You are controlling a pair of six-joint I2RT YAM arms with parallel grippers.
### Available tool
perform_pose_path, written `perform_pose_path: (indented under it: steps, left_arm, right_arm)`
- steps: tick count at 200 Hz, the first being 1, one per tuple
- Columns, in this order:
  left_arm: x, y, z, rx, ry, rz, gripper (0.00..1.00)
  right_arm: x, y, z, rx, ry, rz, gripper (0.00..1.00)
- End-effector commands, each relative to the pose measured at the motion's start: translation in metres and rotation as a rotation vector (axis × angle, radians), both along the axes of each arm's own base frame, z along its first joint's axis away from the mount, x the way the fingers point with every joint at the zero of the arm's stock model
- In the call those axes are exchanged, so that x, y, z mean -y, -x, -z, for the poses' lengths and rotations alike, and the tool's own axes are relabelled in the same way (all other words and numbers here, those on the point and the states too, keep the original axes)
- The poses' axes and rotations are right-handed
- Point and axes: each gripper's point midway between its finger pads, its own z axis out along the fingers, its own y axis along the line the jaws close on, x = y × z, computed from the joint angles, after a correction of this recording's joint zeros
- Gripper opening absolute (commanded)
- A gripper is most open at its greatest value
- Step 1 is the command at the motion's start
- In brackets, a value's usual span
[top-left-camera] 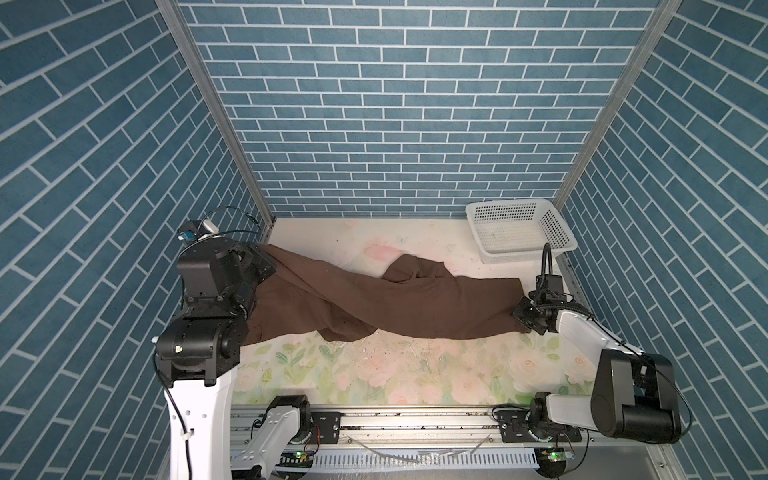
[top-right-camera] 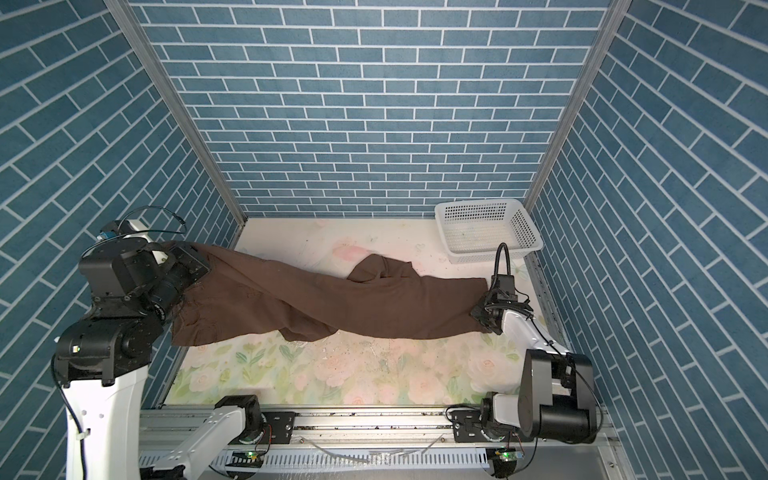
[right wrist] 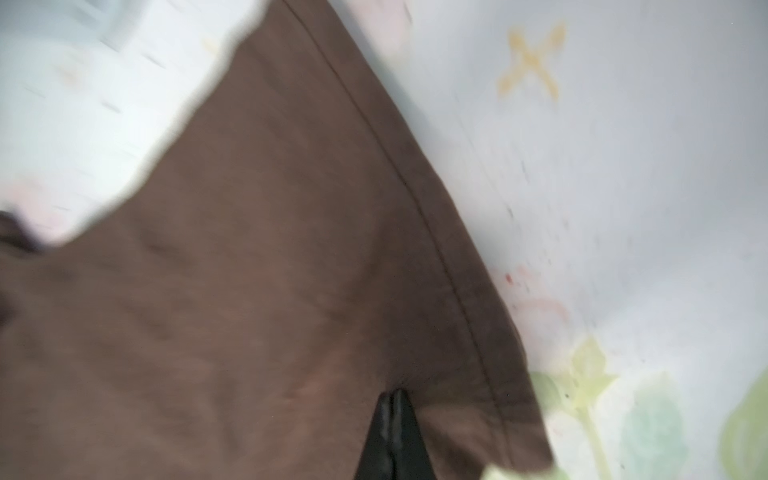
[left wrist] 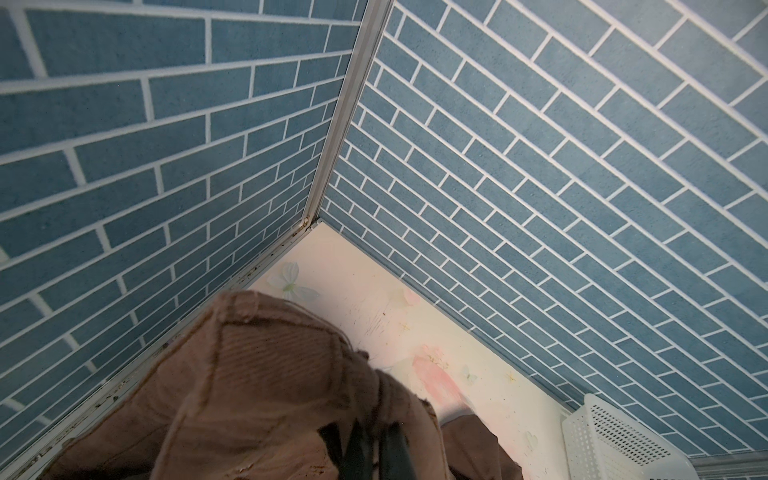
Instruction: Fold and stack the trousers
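Across flowered table (top-left-camera: 374,374), brown trousers (top-left-camera: 415,303) twist; soft, matte.

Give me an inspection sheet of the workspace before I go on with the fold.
Surface: floral table, dark specks near the front middle.
Job's things: trousers stretched across the table, twisted at mid-length, unfolded.
Clutter: white basket in the far right corner.
Grippers: left gripper shut on the waist end, raised; right gripper shut on the hem end.
Cables: black cable looped above the right wrist, clear of the cloth.
Surroundings: blue brick-pattern walls on three sides.
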Motion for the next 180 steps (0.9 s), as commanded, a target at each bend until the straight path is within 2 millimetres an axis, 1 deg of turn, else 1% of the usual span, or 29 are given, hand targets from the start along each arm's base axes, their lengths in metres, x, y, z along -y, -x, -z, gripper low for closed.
perform_pose_path:
  steps: [1,28,42,54,61,67,72,74,89,90,100,102,107,108,113,120,121,124,131,139,149,154,158,166,174,180]
  left_arm:
    - [-0.001,0.002,-0.019,0.062,-0.007,-0.004,0.00]
    - [-0.001,0.001,-0.019,0.064,-0.003,-0.001,0.00]
    - [0.000,0.000,-0.020,0.066,-0.002,0.000,0.00]
    - [0.001,-0.001,-0.020,0.070,0.005,0.006,0.00]
    - [0.002,-0.002,-0.020,0.073,0.012,0.012,0.00]
    - [0.004,-0.004,-0.018,0.073,0.022,0.017,0.00]
    - [0.004,-0.005,-0.017,0.073,0.026,0.021,0.00]
    - [0.005,-0.005,-0.016,0.073,0.029,0.023,0.00]
    - [0.005,-0.008,-0.011,0.064,0.039,0.023,0.00]
    - [0.005,-0.009,-0.011,0.062,0.039,0.024,0.00]
    - [0.005,-0.010,-0.007,0.052,0.040,0.021,0.00]
    - [0.005,-0.010,-0.007,0.050,0.040,0.021,0.00]
    - [0.005,-0.010,-0.005,0.045,0.040,0.019,0.00]
    - [0.005,-0.010,-0.005,0.045,0.040,0.019,0.00]
    - [0.004,-0.011,-0.003,0.040,0.039,0.017,0.00]
    - [0.004,-0.010,-0.001,0.034,0.036,0.013,0.00]
    - [0.003,-0.010,-0.001,0.033,0.036,0.012,0.00]
    - [0.003,-0.010,0.000,0.029,0.035,0.010,0.00]
    - [0.002,-0.009,0.002,0.024,0.031,0.003,0.00]
    - [0.001,-0.008,0.004,0.017,0.025,-0.002,0.00]
    - [0.000,-0.007,0.008,0.010,0.025,-0.004,0.00]
    - [0.001,-0.007,0.010,0.006,0.025,-0.001,0.00]
    - [0.001,-0.008,0.011,0.003,0.026,0.002,0.00]
    - [0.002,-0.010,0.016,-0.011,0.026,0.009,0.00]
    - [0.003,-0.010,0.020,-0.027,0.021,0.015,0.00]
    - [0.003,-0.012,0.024,-0.042,0.016,0.017,0.00]
  right_arm:
    - [0.000,-0.010,-0.036,0.071,0.018,-0.028,0.00]
    - [0.001,-0.009,-0.047,0.086,0.031,-0.031,0.00]
    - [-0.002,-0.015,-0.058,0.113,0.035,-0.045,0.00]
    - [-0.009,-0.023,-0.073,0.143,0.056,-0.069,0.00]
    - [-0.018,-0.031,-0.086,0.173,0.068,-0.101,0.00]
    - [-0.031,-0.038,-0.097,0.197,0.084,-0.140,0.00]
    - [-0.041,-0.045,-0.111,0.224,0.099,-0.169,0.00]
    - [-0.046,-0.047,-0.114,0.229,0.104,-0.185,0.00]
    - [-0.088,-0.072,-0.161,0.321,0.104,-0.283,0.00]
    - [-0.091,-0.073,-0.162,0.320,0.102,-0.291,0.00]
    - [-0.120,-0.092,-0.203,0.400,0.077,-0.347,0.00]
    - [-0.126,-0.094,-0.207,0.406,0.075,-0.358,0.00]
    - [-0.140,-0.103,-0.232,0.457,0.065,-0.382,0.00]
    - [-0.143,-0.104,-0.233,0.459,0.065,-0.388,0.00]
    - [-0.155,-0.112,-0.258,0.511,0.054,-0.407,0.00]
    - [-0.174,-0.119,-0.287,0.572,0.036,-0.438,0.00]
    - [-0.176,-0.120,-0.288,0.573,0.034,-0.441,0.00]
    - [-0.184,-0.123,-0.303,0.606,0.021,-0.451,0.00]
    - [-0.200,-0.129,-0.328,0.663,-0.015,-0.476,0.00]
    - [-0.214,-0.136,-0.350,0.715,-0.060,-0.487,0.00]
    - [-0.225,-0.149,-0.366,0.761,-0.098,-0.470,0.00]
    - [-0.230,-0.157,-0.366,0.767,-0.110,-0.464,0.00]
    - [-0.232,-0.162,-0.372,0.785,-0.118,-0.460,0.00]
    - [-0.238,-0.172,-0.373,0.802,-0.130,-0.454,0.00]
    - [-0.244,-0.184,-0.367,0.802,-0.137,-0.449,0.00]
    - [-0.249,-0.193,-0.357,0.789,-0.138,-0.448,0.00]
